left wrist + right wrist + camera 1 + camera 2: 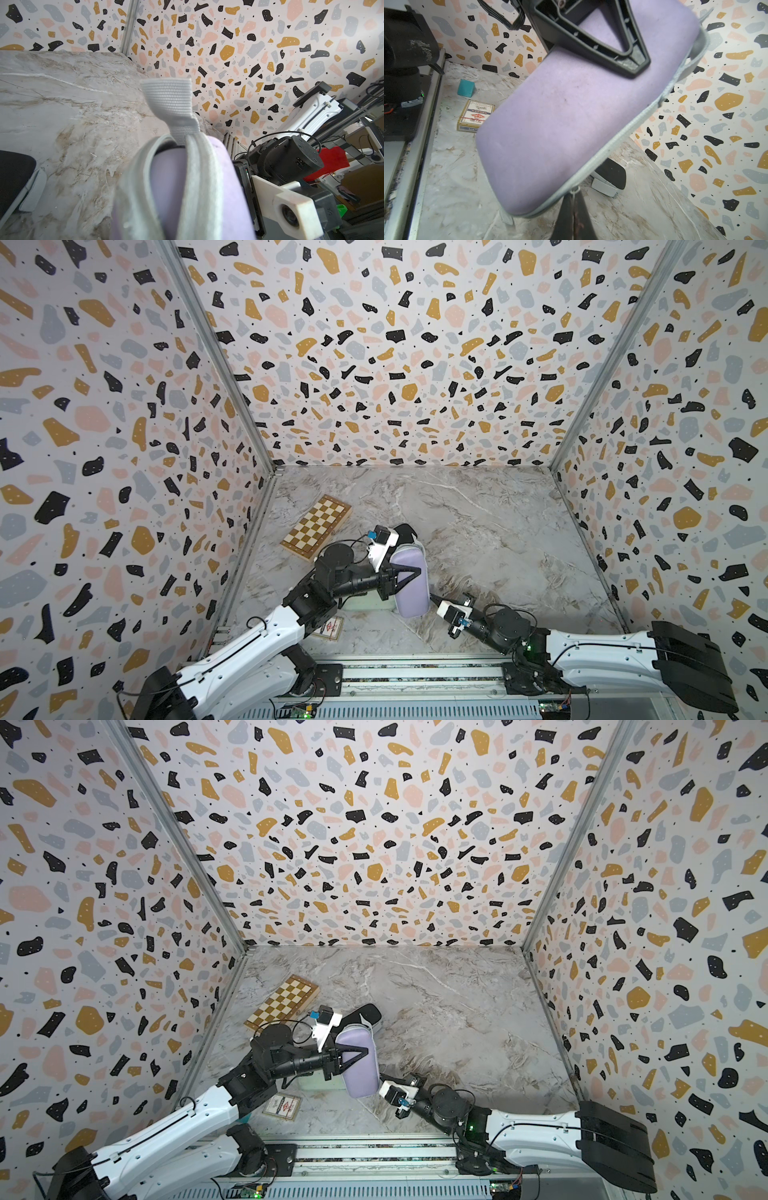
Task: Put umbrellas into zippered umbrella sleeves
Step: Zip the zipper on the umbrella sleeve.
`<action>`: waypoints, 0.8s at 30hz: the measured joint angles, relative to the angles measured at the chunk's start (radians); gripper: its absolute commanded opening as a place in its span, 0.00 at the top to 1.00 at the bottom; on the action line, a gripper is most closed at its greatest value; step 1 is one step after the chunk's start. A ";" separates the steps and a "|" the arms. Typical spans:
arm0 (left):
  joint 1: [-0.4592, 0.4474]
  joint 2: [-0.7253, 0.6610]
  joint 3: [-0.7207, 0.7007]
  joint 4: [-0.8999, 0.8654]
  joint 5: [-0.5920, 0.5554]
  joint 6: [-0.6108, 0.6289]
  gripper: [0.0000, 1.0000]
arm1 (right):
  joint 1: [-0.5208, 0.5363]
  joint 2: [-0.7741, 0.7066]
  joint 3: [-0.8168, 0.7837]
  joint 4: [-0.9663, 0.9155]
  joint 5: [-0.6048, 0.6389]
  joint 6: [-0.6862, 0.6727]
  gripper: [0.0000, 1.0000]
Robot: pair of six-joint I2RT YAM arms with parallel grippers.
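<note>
The left gripper [411,576] has its jaws partly closed across the lilac case [409,597]. In both top views it holds the case clear of the table [498,531], I'd say so the zip can be worked freely. The right gripper [432,598] sits at the case's near end with its jaws together. A black case [405,531] lies on the table just beyond.

From the left wrist, the grey zip edge [199,166] gapes a little and shows something lilac inside, probably the umbrella [166,187].

From the right wrist, the closed fingers [564,214] touch the zip edge at the case's low end. I can't tell whether they are pinching the pull.
</note>
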State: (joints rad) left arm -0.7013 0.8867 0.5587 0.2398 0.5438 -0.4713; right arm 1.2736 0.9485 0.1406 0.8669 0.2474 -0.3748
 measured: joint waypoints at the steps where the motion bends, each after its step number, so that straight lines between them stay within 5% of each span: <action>1: 0.000 -0.001 0.000 0.000 -0.008 -0.006 1.00 | 0.000 0.000 0.000 0.000 -0.001 0.004 1.00; 24: 0.016 0.005 0.020 0.033 -0.146 -0.138 1.00 | -0.007 0.082 0.010 0.023 -0.074 0.081 1.00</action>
State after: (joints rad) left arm -0.6849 0.8913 0.5785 0.2726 0.3973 -0.6098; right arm 1.2667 1.0302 0.1509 0.8894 0.1738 -0.2939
